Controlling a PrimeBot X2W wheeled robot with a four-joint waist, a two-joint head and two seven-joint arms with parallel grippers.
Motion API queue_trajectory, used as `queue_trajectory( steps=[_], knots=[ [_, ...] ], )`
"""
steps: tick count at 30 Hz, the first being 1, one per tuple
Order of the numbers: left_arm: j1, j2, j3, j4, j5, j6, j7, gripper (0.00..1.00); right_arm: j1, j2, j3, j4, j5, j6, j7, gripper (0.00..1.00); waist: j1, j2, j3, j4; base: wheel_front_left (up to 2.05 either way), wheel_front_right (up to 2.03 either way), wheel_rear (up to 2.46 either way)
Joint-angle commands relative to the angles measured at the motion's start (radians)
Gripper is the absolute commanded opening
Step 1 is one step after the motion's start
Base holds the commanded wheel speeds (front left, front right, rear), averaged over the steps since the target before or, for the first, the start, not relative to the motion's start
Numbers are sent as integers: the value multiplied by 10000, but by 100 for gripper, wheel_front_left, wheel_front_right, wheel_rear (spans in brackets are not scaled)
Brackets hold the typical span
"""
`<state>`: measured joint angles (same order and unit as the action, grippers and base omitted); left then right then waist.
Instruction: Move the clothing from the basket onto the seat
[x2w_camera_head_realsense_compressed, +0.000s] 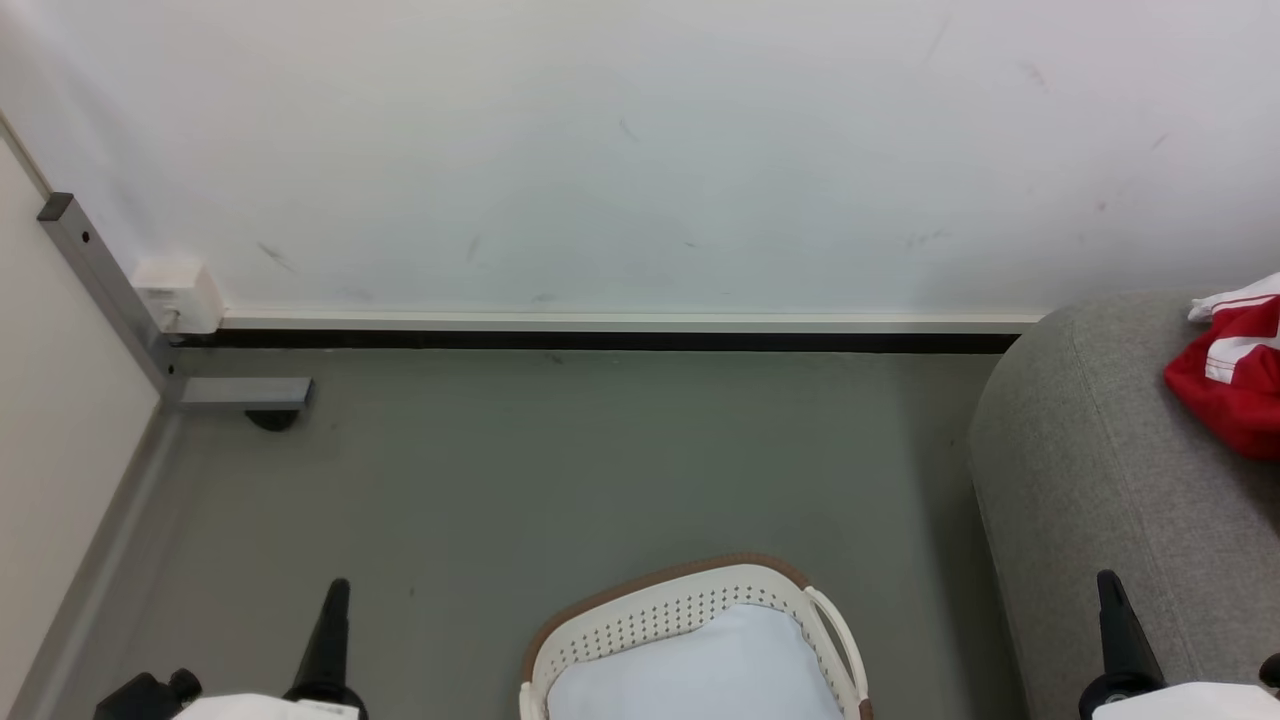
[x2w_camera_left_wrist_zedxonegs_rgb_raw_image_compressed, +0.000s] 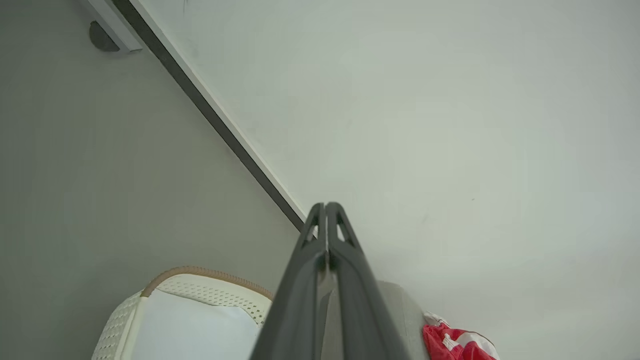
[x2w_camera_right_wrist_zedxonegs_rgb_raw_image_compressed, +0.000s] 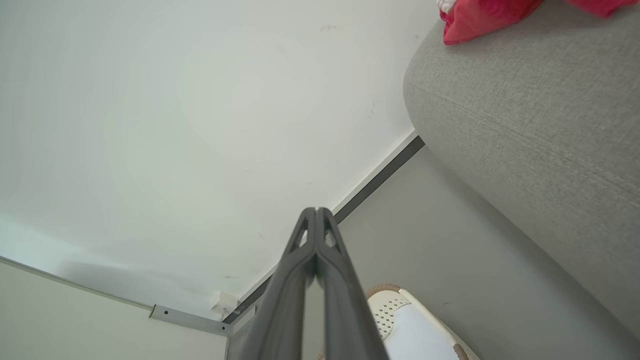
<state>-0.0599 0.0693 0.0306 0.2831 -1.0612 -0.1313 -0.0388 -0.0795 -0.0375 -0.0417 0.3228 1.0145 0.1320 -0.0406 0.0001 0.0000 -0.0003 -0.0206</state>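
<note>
The left gripper (x2w_camera_head_realsense_compressed: 335, 610) stands at the lower left of the head view with its two dark fingers pressed together and nothing between them. The left wrist view shows the same, the left gripper (x2w_camera_left_wrist_zedxonegs_rgb_raw_image_compressed: 326, 207) closed tip to tip. The right gripper (x2w_camera_head_realsense_compressed: 1115, 600), at the lower right, is likewise shut and empty, as the right wrist view confirms (x2w_camera_right_wrist_zedxonegs_rgb_raw_image_compressed: 316, 212).

Between them, at the bottom centre, sits the basket (x2w_camera_head_realsense_compressed: 660, 580) on the grey floor (x2w_camera_head_realsense_compressed: 600, 470), partly cut off by the frame edge. The part in view holds a smooth pale surface (x2w_camera_head_realsense_compressed: 700, 670) and no red. The clothing (x2w_camera_head_realsense_compressed: 1235, 390) lies on the seat (x2w_camera_head_realsense_compressed: 1090, 470) at the right edge, well apart from the basket.

The job looks done or nearly so, so the sensible step is to check the hidden part of the basket before reaching. If a garment remains there:

- Spread the fingers first.
- Come straight down over the middle, clear of the brown rim and the white handle.
- Pinch a thick fold, not an edge.
- Lift until the cloth is free of the rim before swinging right.
- Let go on the flat of the seat beside the red piece, not on its rounded edge, where soft fabric would likely slide off.
</note>
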Motion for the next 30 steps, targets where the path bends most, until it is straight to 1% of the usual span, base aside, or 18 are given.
queue_trajectory(
  steps=[1,30],
  knots=[
    [-206,10,83,-132,-235,5,41,0,-211,-109,-64,-150,259,-11,57,0,0,0,1,2,0,0,0],
    [-378,-86,480,-269,-2866,7,809,0,-273,-143,-409,-489,3106,-15,816,0,-1,0,15,89,0,0,0]
  ],
)
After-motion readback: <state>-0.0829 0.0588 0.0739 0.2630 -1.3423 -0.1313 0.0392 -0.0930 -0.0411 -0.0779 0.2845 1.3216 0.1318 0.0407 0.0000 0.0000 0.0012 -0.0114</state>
